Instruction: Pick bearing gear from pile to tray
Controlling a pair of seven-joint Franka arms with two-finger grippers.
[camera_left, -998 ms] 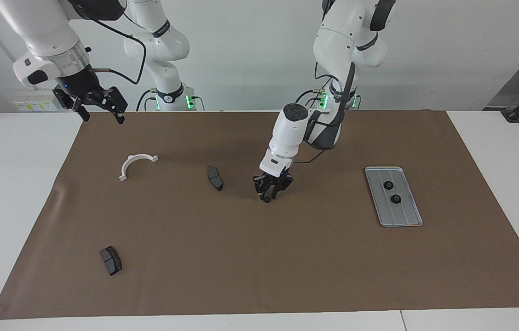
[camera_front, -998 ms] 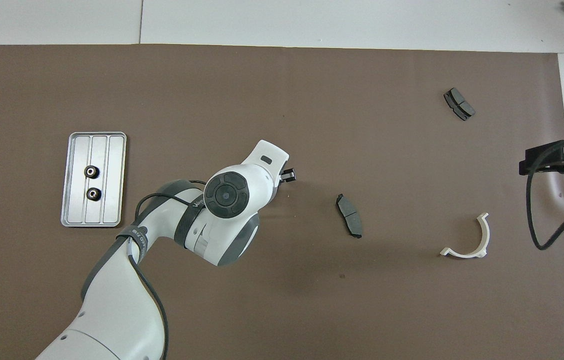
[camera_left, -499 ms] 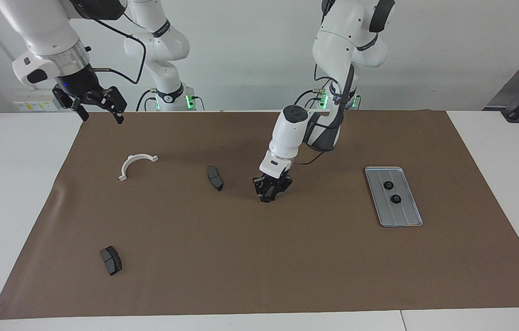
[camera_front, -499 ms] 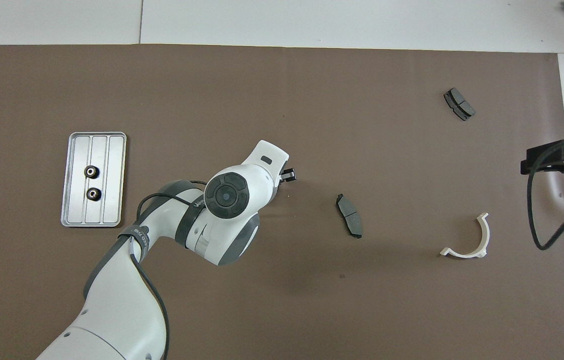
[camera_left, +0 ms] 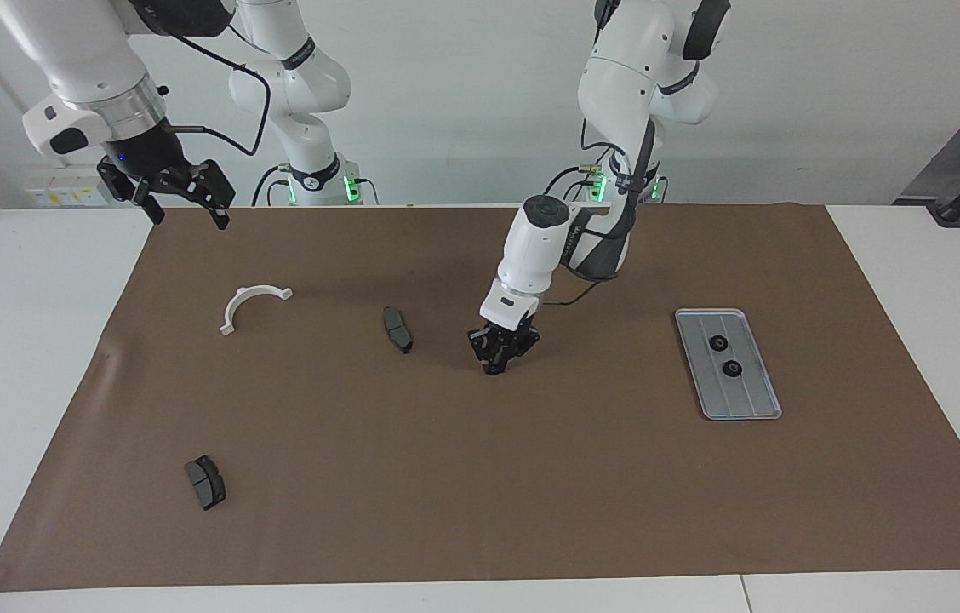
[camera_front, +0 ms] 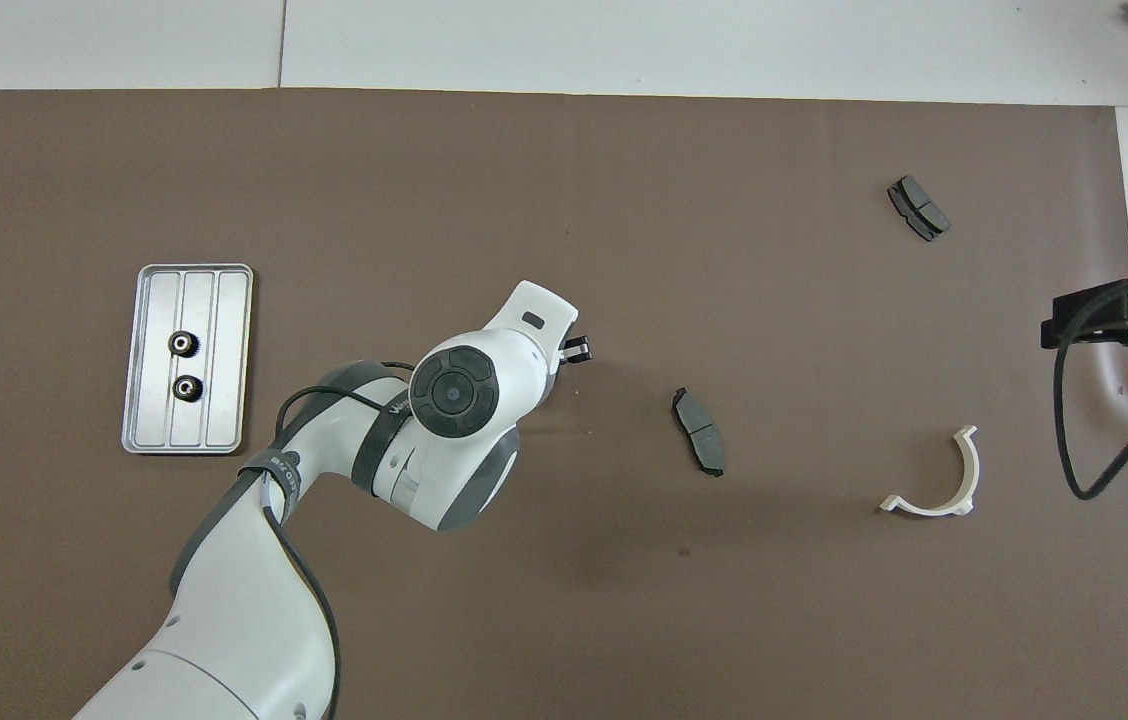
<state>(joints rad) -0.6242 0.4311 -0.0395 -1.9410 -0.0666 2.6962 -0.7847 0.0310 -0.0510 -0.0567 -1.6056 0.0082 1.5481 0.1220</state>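
My left gripper (camera_left: 494, 366) is down on the brown mat (camera_left: 480, 477) near the table's middle. Its fingers are shut on a small black bearing gear (camera_left: 493, 369), which is mostly hidden between them. In the overhead view the arm's wrist covers the left gripper (camera_front: 576, 350) except for one finger. The silver grooved tray (camera_left: 725, 410) (camera_front: 186, 441) lies toward the left arm's end and holds two black gears (camera_left: 717, 343) (camera_left: 733, 368). Of the pile, two brake pads and a bracket show. My right gripper (camera_left: 182, 207) hangs open over the mat's edge at the right arm's end and waits.
One dark brake pad (camera_left: 397, 329) (camera_front: 699, 431) lies beside the left gripper toward the right arm's end. A second pad (camera_left: 205, 482) (camera_front: 918, 207) lies farther from the robots. The white half-ring bracket (camera_left: 250, 302) (camera_front: 939, 490) sits under the right gripper's side.
The left gripper's fingers have drawn together around the small gear at the mat. The right arm has stayed where it was.
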